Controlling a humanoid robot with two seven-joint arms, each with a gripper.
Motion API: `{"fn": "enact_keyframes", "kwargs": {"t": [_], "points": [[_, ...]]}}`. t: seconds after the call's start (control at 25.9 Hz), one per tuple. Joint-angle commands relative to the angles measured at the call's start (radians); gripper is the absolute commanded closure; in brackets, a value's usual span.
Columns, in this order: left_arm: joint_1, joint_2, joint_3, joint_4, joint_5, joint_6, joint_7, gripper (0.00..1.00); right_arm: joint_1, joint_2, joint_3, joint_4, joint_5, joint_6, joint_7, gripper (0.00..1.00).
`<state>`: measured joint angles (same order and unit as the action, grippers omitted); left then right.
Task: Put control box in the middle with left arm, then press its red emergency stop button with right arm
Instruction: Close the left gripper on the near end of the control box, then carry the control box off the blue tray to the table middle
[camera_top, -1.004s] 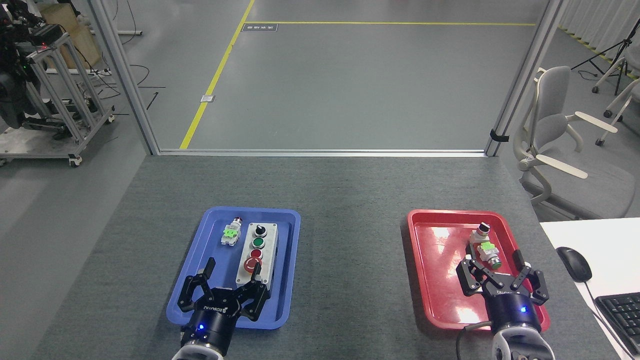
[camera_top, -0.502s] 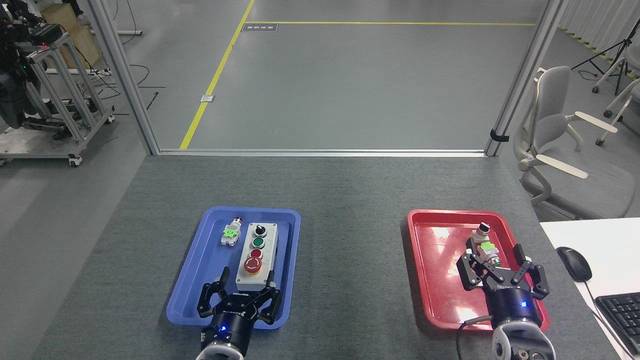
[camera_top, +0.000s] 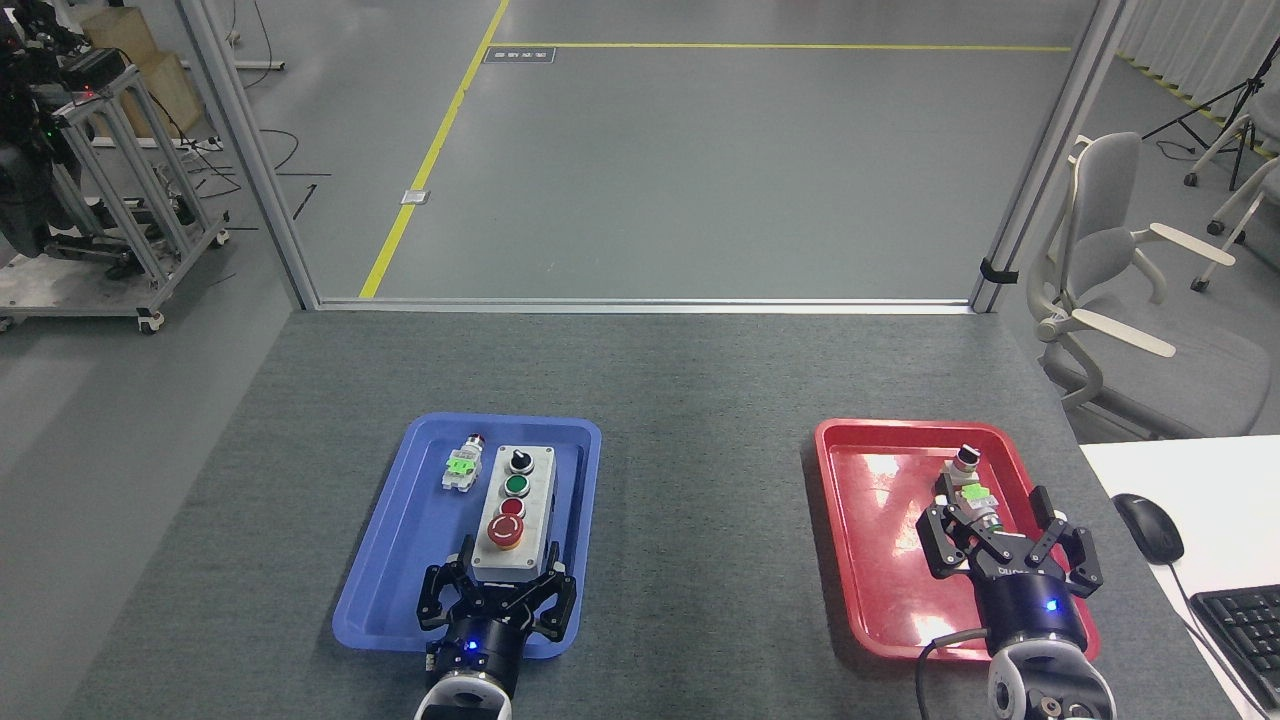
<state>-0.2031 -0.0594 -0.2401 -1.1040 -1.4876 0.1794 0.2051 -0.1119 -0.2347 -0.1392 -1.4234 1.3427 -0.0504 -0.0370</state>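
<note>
The control box (camera_top: 516, 505), light grey with a black knob, a green button and a small red button in a row, lies lengthwise in the blue tray (camera_top: 400, 540). Its red emergency stop button (camera_top: 505, 531) sits at the near end, on a yellow collar. My left gripper (camera_top: 505, 577) is open just in front of the box's near end, fingers spread to either side of it. My right gripper (camera_top: 1010, 535), with a cable looping from its wrist, is open over the red tray (camera_top: 880, 540). The bare dark-grey middle (camera_top: 700, 520) of the table lies between the trays.
A small white-and-green switch part (camera_top: 461, 465) lies in the blue tray left of the box. Another switch part (camera_top: 968, 485) lies in the red tray just beyond my right gripper. A mouse (camera_top: 1148, 527) and keyboard (camera_top: 1240, 625) sit on a white desk at the right.
My left gripper has shifted right and toward the box's near end, from beside the box to straddling it. The right gripper has barely moved.
</note>
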Motion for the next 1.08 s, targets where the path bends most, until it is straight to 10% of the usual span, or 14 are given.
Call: {"fn": "enact_keyframes", "kwargs": {"t": [0.0,0.62,0.85,1.04], "points": [[-0.022,-0.007,-0.004,0.055,0.006,0.022,0.027,0.02,0.0,-0.002,0.001,0.0,-0.002,-0.005,0.002,0.01],[-0.141,-0.037,0.008,0.328,0.119,0.057,0.168,0.06,-0.002,-0.002,0.001,0.003,-0.03,-0.006,-0.003,0.01],[-0.142,-0.026,0.001,0.365,0.193,0.057,0.261,0.62,-0.002,-0.005,0.001,0.003,-0.031,-0.006,-0.004,0.01],[-0.101,-0.022,-0.024,0.245,0.171,0.051,0.293,0.87,-0.002,-0.003,0.004,0.004,-0.039,-0.006,-0.003,0.01]]}}
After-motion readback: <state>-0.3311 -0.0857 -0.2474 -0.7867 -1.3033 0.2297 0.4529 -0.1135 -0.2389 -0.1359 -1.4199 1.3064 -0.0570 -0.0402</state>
